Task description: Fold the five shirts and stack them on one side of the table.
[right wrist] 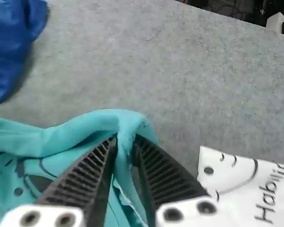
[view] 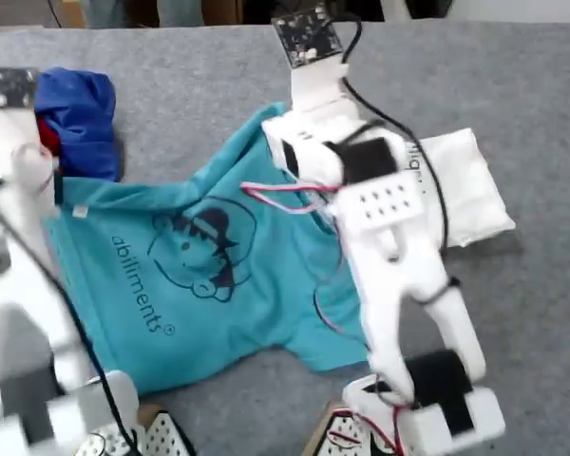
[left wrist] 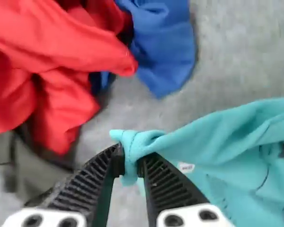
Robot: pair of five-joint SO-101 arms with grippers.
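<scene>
fig. grey felt-covered counter point(view: 513, 85), high view with both wrist views, read from the near edge to the far edge.

near edge: the white left arm point(view: 19, 285) rises along the left side of the counter, and the white right arm point(view: 389, 247) rises from near the middle of that edge and leans toward the far edge.

middle: a teal shirt point(view: 199, 275), soft knit with a dark cartoon print and lettering, lies spread print-up from the left side to the centre of the counter. the left claw point(left wrist: 128, 151) is clenched on a bunched fold at the shirt's left edge, just beside a small white neck label point(left wrist: 185, 166). the black ribbed fingers point(left wrist: 97, 177) press the fold from both sides. the right claw point(right wrist: 124, 142) is clamped on a raised fold at the shirt's far corner, with teal cloth pinched between its ribbed fingers point(right wrist: 163, 170).

right side: a white shirt point(view: 465, 190), folded into a flat rectangle with dark print, lies on the counter beside the right arm, near the teal shirt's far corner.

far left corner: a crumpled blue shirt point(view: 81, 119) lies just beyond the teal shirt's left edge. a crumpled red shirt point(left wrist: 47, 61) touches it on the side nearer the counter's left edge. a dull grey-green cloth point(left wrist: 9, 156) lies partly under the red shirt.
</scene>
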